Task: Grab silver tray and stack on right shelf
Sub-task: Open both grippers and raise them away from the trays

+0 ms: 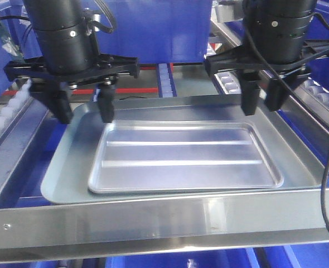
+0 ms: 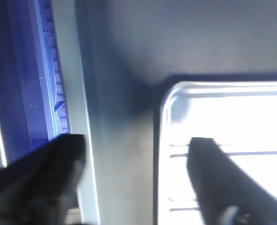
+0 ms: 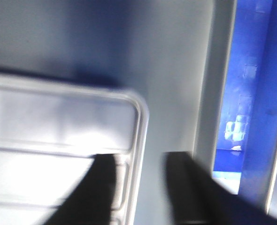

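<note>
The silver tray, shiny with two long ridges, lies flat inside a larger dull grey tray. Both rest on the shelf behind its polished front bar. My left gripper is open over the silver tray's far left corner. In the left wrist view one finger is over the silver tray and the other is beyond the grey tray's edge. My right gripper is open at the far right corner. In the right wrist view its fingers straddle the silver tray's rim. Neither gripper holds anything.
Rows of white rollers run along the left and the right of the rack. Blue bins stand behind. A black cable hangs at the right, by the bar.
</note>
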Motion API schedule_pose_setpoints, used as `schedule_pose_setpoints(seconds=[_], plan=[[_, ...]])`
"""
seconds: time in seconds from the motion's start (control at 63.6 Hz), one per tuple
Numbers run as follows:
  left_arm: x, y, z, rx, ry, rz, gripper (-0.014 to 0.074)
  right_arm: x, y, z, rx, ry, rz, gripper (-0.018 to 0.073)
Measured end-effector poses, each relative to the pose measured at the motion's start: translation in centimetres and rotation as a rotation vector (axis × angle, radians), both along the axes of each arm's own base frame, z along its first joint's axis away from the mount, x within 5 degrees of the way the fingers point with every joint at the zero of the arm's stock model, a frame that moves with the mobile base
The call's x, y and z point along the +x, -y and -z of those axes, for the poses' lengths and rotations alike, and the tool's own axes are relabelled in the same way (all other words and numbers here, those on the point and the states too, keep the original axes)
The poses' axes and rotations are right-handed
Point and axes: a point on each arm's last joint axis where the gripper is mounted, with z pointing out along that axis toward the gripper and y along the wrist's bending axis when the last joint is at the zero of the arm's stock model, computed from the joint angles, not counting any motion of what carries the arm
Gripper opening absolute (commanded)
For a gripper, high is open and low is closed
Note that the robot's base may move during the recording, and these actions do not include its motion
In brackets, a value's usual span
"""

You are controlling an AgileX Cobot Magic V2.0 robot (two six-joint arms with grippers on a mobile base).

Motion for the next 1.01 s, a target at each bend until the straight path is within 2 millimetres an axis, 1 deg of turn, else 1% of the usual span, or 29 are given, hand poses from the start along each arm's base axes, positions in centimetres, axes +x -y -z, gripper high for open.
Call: schedule_pose_setpoints(seconds=[0.031,0.126,0.204,0.283,0.377,0.424,0.472,0.534,0.566,0.644,0.739,0.754,0.802,0.817,0.833,0.864,0.88,0.927,0.943,1.006], plan=[[0.0,0.0,0.0,-0.001,0.001,0.0,0.0463,0.0,0.0,0.0,0.0,0.0,0.0,0.0636],[0.0,0.0,0.0,0.004,-0.003,0.003,0.0452,-0.1,0.0,-0.2,-0.001,0.003,-0.001,0.0611],[-0.1,0.0,0.0,0.005,-0.008,0.002,0.0432,-0.3,0.2,-0.9,0.005,0.018,-0.001,0.0582],[-0.4,-0.2,-0.7,0.002,-0.002,0.002,0.0398,-0.8,0.4,-2.1,0.014,0.04,0.001,0.0523],[-1.1,-0.4,-2.2,0.006,0.017,0.01,0.0331,-1.7,0.8,-3.7,0.025,0.068,0.004,0.0418],[-1.7,-0.5,-3.2,0.015,0.032,0.02,0.0288,-2.2,1.1,-4.7,0.03,0.082,0.008,0.0331],[-2.5,-0.8,-4.4,0.017,0.059,0.03,0.0244,-2.9,1.4,-5.7,0.038,0.102,0.01,0.0264],[-3.7,-1.1,-5.6,0.023,0.091,0.052,0.0169,-3.9,1.7,-6.9,0.052,0.131,0.006,0.0168],[-4.5,-1.4,-6.3,0.019,0.11,0.06,0.0142,-4.5,1.9,-7.1,0.055,0.136,0.004,0.0138],[-6.2,-2.2,-7.2,0.015,0.138,0.081,0.003,-6.2,2.4,-7.7,0.067,0.161,-0.008,0.0046],[-8.6,-3.3,-7.2,-0.001,0.161,0.11,-0.0107,-8.2,2.6,-7.3,0.076,0.17,-0.035,0.0052],[-8.9,-3.5,-7.4,-0.009,0.172,0.112,-0.011,-8.6,2.7,-7.3,0.08,0.177,-0.04,0.0052],[-10.0,-4.1,-7.0,-0.015,0.179,0.124,-0.009,-9.7,2.9,-6.7,0.082,0.176,-0.056,0.0052],[-10.4,-4.4,-7.1,-0.027,0.194,0.129,-0.009,-10.0,2.9,-6.5,0.083,0.177,-0.063,0.0052],[-10.6,-4.6,-6.8,-0.024,0.193,0.133,-0.0091,-10.4,2.9,-6.3,0.085,0.178,-0.069,0.0052],[-11.4,-5.1,-6.8,-0.039,0.21,0.139,-0.0091,-11.1,3.1,-6.1,0.092,0.188,-0.081,0.0052],[-11.7,-5.3,-6.7,-0.044,0.215,0.142,-0.0091,-11.5,3.2,-5.6,0.09,0.181,-0.087,0.0052],[-12.8,-6.1,-6.2,-0.055,0.235,0.154,-0.0091,-12.5,3.3,-5.1,0.1,0.194,-0.109,0.0052],[-13.2,-6.5,-5.7,-0.051,0.232,0.158,-0.0091,-12.8,3.4,-4.9,0.103,0.197,-0.114,0.0052],[-14.5,-7.5,-5.2,-0.061,0.267,0.181,-0.0091,-14.3,3.7,-4.0,0.12,0.219,-0.139,0.0052]])
